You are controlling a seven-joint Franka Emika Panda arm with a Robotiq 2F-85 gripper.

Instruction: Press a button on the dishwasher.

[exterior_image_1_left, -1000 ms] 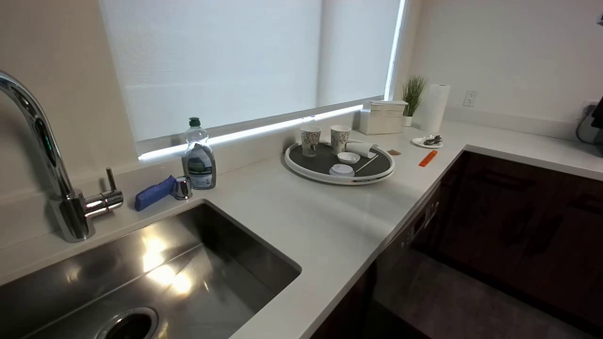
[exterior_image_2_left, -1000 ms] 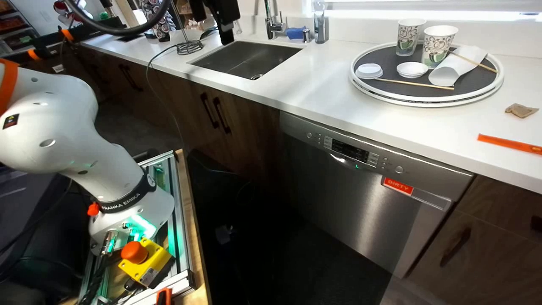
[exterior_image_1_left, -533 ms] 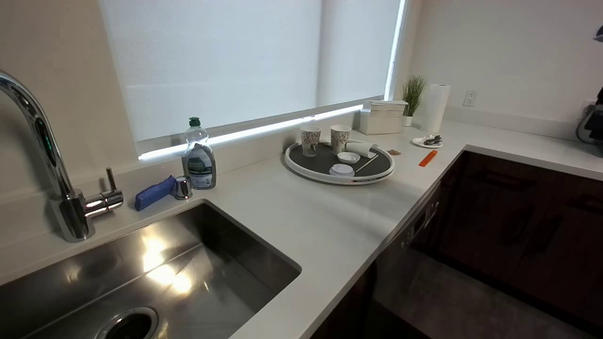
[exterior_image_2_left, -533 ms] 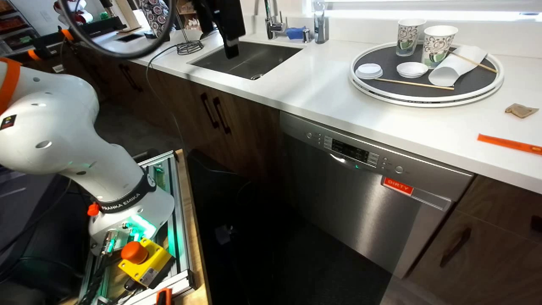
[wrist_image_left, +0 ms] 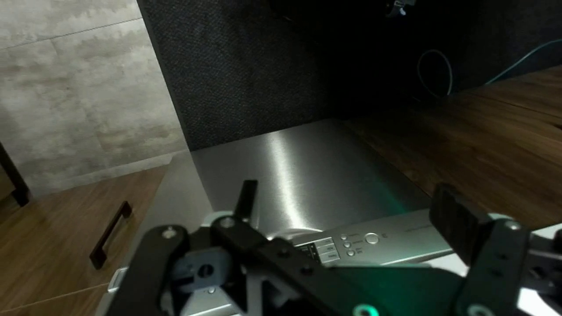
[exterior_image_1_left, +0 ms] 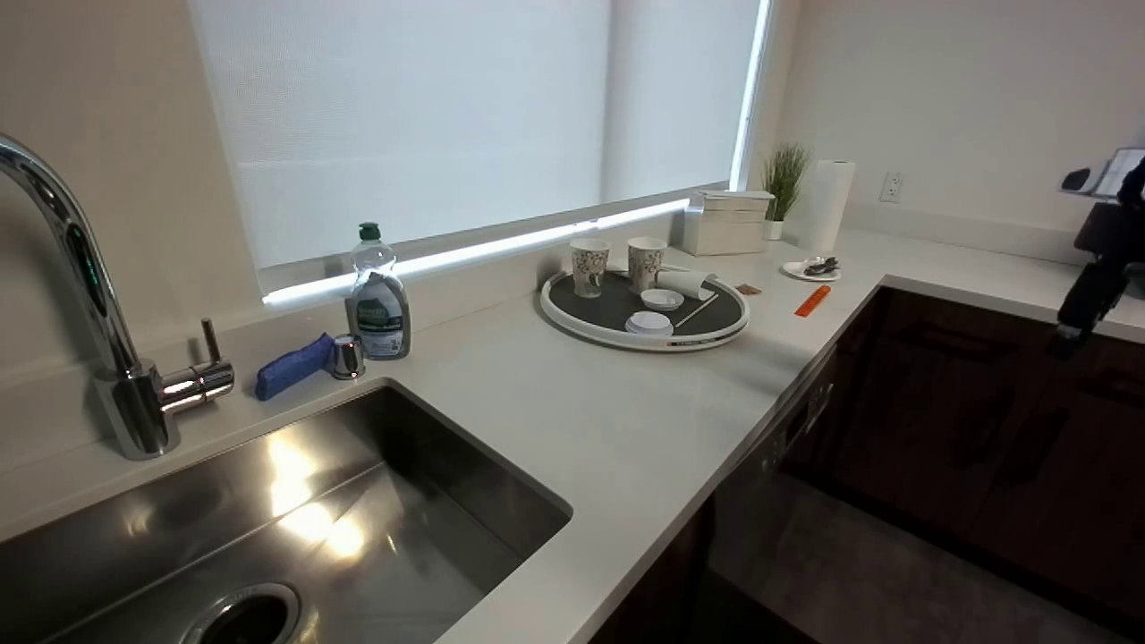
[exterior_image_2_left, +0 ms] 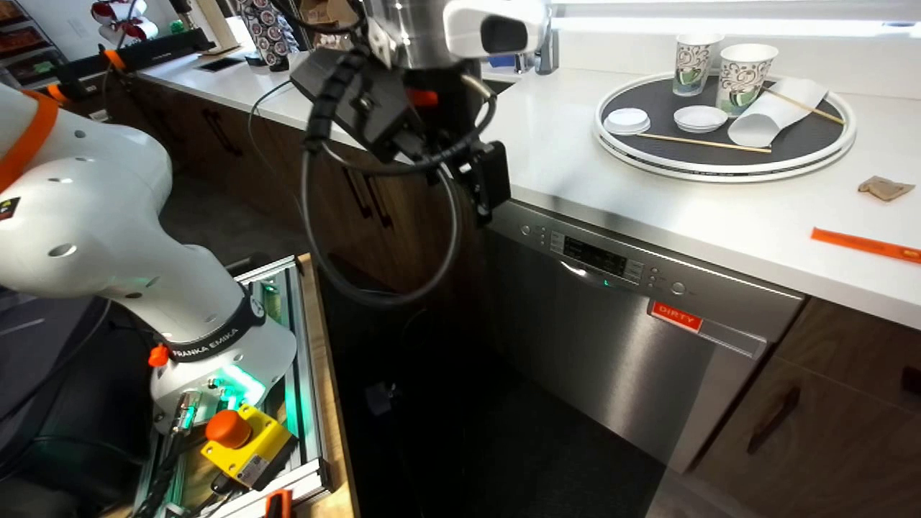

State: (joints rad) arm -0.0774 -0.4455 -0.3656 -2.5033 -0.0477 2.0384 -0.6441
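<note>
Long white countertop (exterior_image_1_left: 555, 402) runs under a window with a pale roller shade (exterior_image_1_left: 429, 116); dark wood cabinets (exterior_image_2_left: 835, 381) below, grey stone-look floor (wrist_image_left: 88, 101) and black mat (wrist_image_left: 246, 74) in my wrist view. Brushed stainless dishwasher (exterior_image_2_left: 597, 345) sits under the countertop between the cabinets, red DIRTY sign (exterior_image_2_left: 676, 316) on its front; round silver button (exterior_image_2_left: 525, 230) at each end of its control strip (exterior_image_2_left: 593, 257), which one counts, can't tell. My gripper (wrist_image_left: 347, 193) hangs in the air in front of the dishwasher, apart from it, jaws spread wide.

Containers. Round black tray with a white rim (exterior_image_2_left: 680, 152): two upright patterned paper cups (exterior_image_2_left: 743, 79), insides I can't read, plus two round white lids (exterior_image_2_left: 627, 120), a white paper cylinder (exterior_image_2_left: 766, 121) on its side, thin wooden sticks (exterior_image_2_left: 705, 142). Rectangular steel sink (exterior_image_1_left: 429, 519), round drain (exterior_image_1_left: 246, 617) in its floor; clear plastic bottle with a green cap (exterior_image_1_left: 379, 317) behind its corner, fill level hard to read. Small white plate (exterior_image_1_left: 792, 270) carries dark bits (exterior_image_1_left: 823, 266), too small to name. White lidded box (exterior_image_1_left: 729, 230), contents hidden. White pot (exterior_image_1_left: 774, 231) holds green grass (exterior_image_1_left: 787, 179).
</note>
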